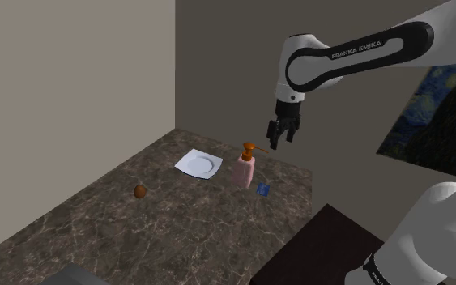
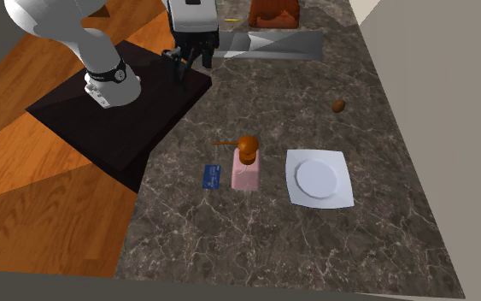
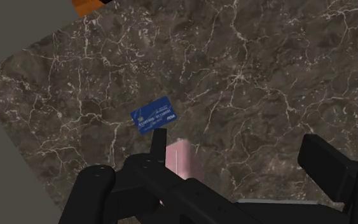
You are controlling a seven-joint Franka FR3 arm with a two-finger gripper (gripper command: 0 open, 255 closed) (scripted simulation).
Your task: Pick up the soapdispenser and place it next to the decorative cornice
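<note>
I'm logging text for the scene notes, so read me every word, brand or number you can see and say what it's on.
"FRANKA EMIKA": white letters on the dark band of the white arm.
On the blue card: pale print, too small to read.
On the dark joint ring low on the arm: white marks, too small to read.
On the pink soap dispenser: no label to be seen.

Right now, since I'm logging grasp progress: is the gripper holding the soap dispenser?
No, the open gripper hangs above the soap dispenser standing on the counter.

White plate [image 1: 198,164], blue card [image 1: 262,189] (lying flat).
</note>
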